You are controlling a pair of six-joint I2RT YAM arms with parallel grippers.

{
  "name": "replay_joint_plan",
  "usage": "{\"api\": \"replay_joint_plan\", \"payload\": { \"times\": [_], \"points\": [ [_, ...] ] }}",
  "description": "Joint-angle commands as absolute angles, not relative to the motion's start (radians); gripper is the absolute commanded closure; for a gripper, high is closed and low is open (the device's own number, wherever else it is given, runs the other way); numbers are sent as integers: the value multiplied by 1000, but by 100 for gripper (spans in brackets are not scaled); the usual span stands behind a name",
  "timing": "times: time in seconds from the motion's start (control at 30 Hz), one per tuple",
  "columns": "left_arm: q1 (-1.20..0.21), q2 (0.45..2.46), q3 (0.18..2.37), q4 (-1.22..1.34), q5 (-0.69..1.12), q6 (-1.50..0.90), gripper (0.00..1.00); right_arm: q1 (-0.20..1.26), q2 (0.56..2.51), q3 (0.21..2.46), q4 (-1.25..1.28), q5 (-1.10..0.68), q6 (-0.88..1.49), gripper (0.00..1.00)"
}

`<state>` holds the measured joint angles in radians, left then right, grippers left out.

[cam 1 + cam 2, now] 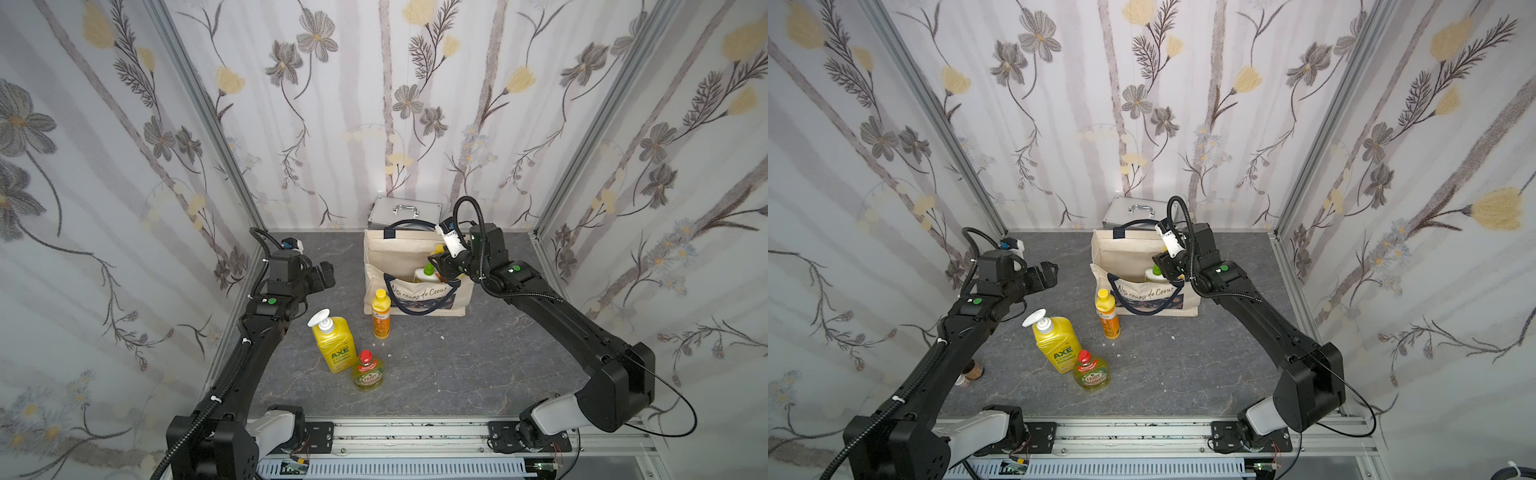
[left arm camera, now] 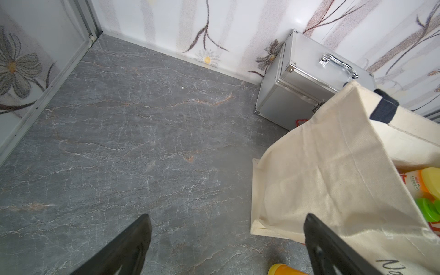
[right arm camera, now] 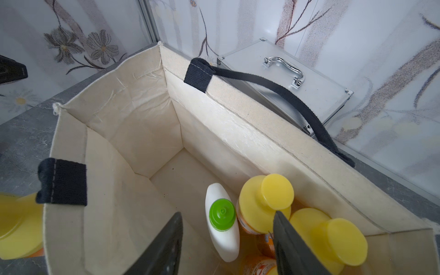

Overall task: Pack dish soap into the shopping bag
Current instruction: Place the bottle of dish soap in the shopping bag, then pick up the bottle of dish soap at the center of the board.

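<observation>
The cream shopping bag (image 1: 453,301) (image 1: 1121,249) stands open at the back of the table. Inside it a white green-capped dish soap bottle (image 3: 221,238) stands beside three orange yellow-capped bottles (image 3: 264,202) (image 3: 333,238). My right gripper (image 3: 226,213) (image 1: 436,264) hangs in the bag's mouth, open, with its fingers either side of the white bottle and apart from it. In front of the bag stand a slim orange bottle (image 1: 380,313), the yellow AXE pump bottle (image 1: 334,345) and the small red-capped Fairy bottle (image 1: 368,372). My left gripper (image 2: 226,215) (image 1: 328,274) is open and empty, left of the bag.
A silver metal case (image 1: 405,212) (image 2: 309,78) with a handle stands behind the bag against the back wall. Flowered walls close in the left, back and right sides. Small brownish items (image 1: 971,370) lie under my left arm by the left wall.
</observation>
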<state>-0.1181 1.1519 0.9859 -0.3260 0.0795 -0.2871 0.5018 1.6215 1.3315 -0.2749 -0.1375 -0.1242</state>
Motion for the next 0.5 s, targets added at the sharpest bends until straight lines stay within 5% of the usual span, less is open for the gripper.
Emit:
{"api": "replay_joint_plan", "payload": {
  "times": [0.0, 0.47],
  "points": [
    [-117, 1149, 986, -313, 74, -284, 0, 502, 1604, 1338, -250, -160, -123, 43],
    [-118, 1150, 986, -315, 74, -285, 0, 640, 1468, 1292, -221, -167, -61, 39]
  ]
}}
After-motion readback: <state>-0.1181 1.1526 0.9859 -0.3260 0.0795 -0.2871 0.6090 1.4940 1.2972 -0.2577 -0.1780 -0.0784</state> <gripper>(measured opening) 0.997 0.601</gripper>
